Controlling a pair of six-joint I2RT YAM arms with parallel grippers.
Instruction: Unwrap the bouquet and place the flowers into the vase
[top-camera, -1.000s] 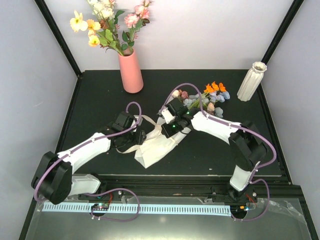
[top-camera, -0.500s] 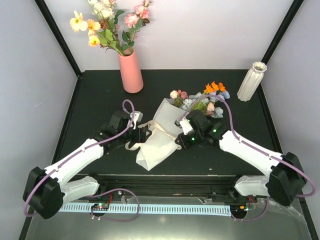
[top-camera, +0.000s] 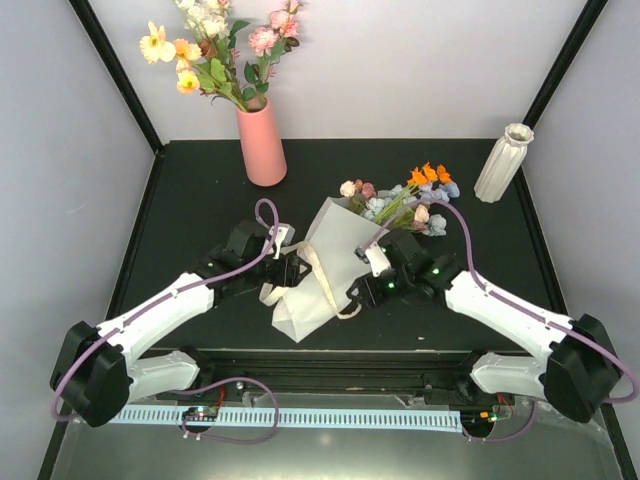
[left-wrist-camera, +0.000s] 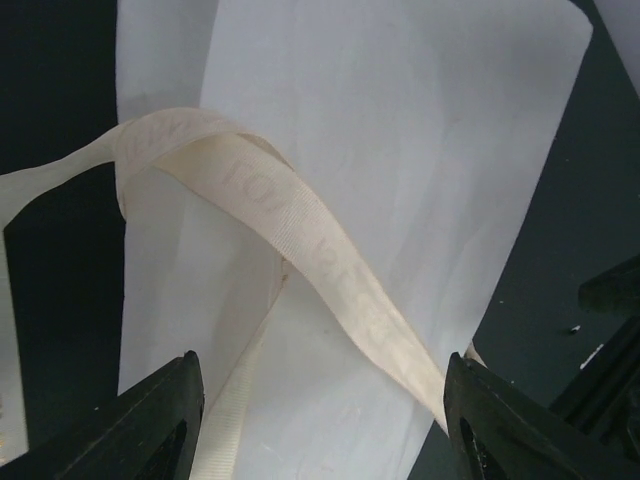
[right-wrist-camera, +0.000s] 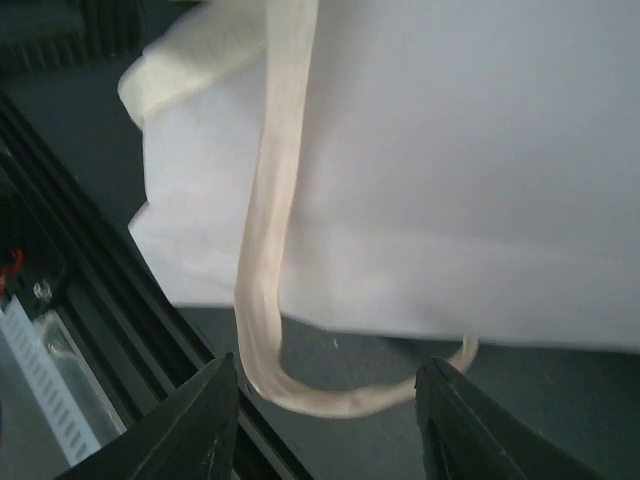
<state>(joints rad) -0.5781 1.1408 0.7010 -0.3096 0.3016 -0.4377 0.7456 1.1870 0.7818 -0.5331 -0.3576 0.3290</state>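
**Top view.** We take the paper (top-camera: 322, 240) as our landmark: a white sheet lying largely unfolded on the black table (top-camera: 190, 200). The flowers (top-camera: 405, 205) lie at the paper's far right corner. Their green stems point toward that corner, and their orange, blue, pink and cream heads rest on the table just beyond it. The vase (top-camera: 503, 162) stands upright well to the right of the paper and farther back, past the flower heads and apart from them. The pink vase (top-camera: 262, 142), carrying its own bunch, stands well behind the paper's left side. The cream ribbon (top-camera: 322, 283) lies loose across the paper, with one loop trailing off the left edge and another off the near right edge. The left gripper (top-camera: 290, 268) sits at the paper's left edge and the right gripper (top-camera: 366, 290) at its near right edge.

**Left wrist view.** We see the left gripper's fingers set wide apart over the paper. A flat strand of ribbon arches up and passes through the gap between them without being pinched.

**Right wrist view.** The right gripper's fingers likewise stand apart. A curve of ribbon hangs off the paper's edge into the gap, and neither finger is closed on it.
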